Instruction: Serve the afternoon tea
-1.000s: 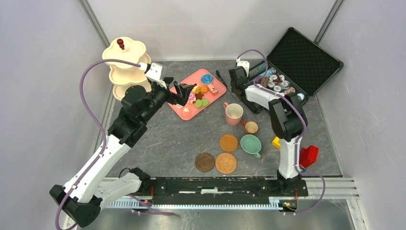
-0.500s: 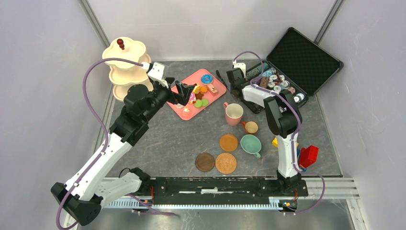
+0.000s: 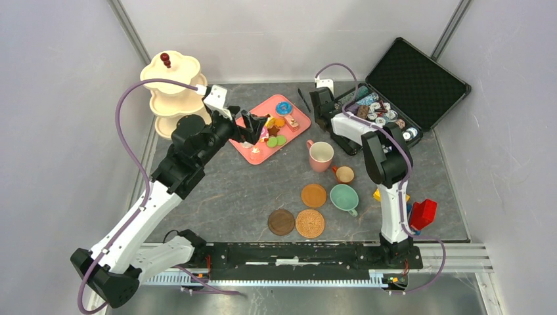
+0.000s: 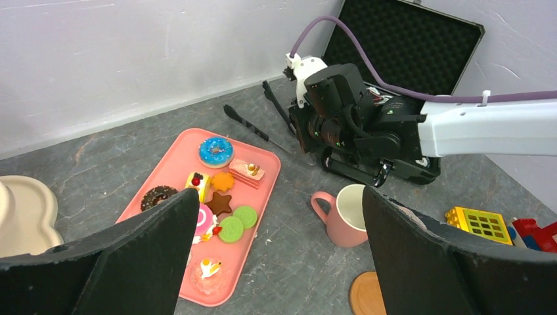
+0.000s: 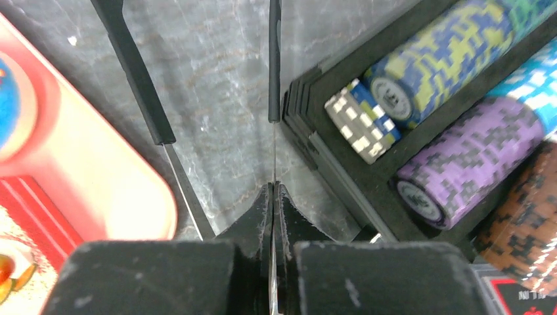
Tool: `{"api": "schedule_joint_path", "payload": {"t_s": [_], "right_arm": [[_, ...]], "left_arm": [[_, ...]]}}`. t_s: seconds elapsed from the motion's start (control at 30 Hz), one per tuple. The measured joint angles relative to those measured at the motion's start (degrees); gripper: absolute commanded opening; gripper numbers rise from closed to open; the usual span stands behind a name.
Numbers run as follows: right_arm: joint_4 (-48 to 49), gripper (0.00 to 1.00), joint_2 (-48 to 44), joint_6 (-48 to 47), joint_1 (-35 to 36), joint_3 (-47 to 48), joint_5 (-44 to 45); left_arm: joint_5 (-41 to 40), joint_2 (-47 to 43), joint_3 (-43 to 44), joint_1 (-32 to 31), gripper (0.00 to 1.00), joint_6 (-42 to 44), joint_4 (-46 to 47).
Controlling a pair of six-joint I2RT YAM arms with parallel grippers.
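While hanging over the pink tray [image 4: 185, 161], spreading the left pincer [image 4: 279, 197] wide apart and pinching nothing. Seeing the toy pastries [image 4: 220, 203] lying all over that tray, toward the back of the grey counter [image 3: 249, 197]. Pressing the right pincer [image 5: 272, 187] together on the thin shiny end of a black-handled tool [image 5: 274, 59], just beside the open black case [image 3: 414, 79] full of striped chips [image 5: 453, 151]. Spotting another black-handled tool [image 5: 131, 72] lying flat on the counter, just beside the tray's edge. Finding the cream stand [image 3: 180, 69] with its red knob [image 3: 166, 60] standing in the back left corner, well apart from the cups. Seeing the pink cup [image 3: 320, 154] standing upright just in front of the tray, the small brown cup [image 3: 343, 174] near it, and the teal cup [image 3: 343, 197] a bit closer to the front. Finding three round coasters [image 3: 313, 195] lying flat beside the teal cup, none of them touching the pink cup.
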Motion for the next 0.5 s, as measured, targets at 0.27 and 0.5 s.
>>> {"api": "schedule_joint_path", "payload": {"t_s": [0.27,0.5], "right_arm": [[6.2,0.00,-7.7,-1.7,-0.3,-2.3,0.0],[22.6,0.00,-21.9,11.5,-0.9,-13.1,-20.1]], "left_arm": [[-2.7,0.1,0.0,0.0,1.00,-0.1,-0.2],[-6.5,1.9,2.7,0.0,1.00,-4.3,-3.3]]}}
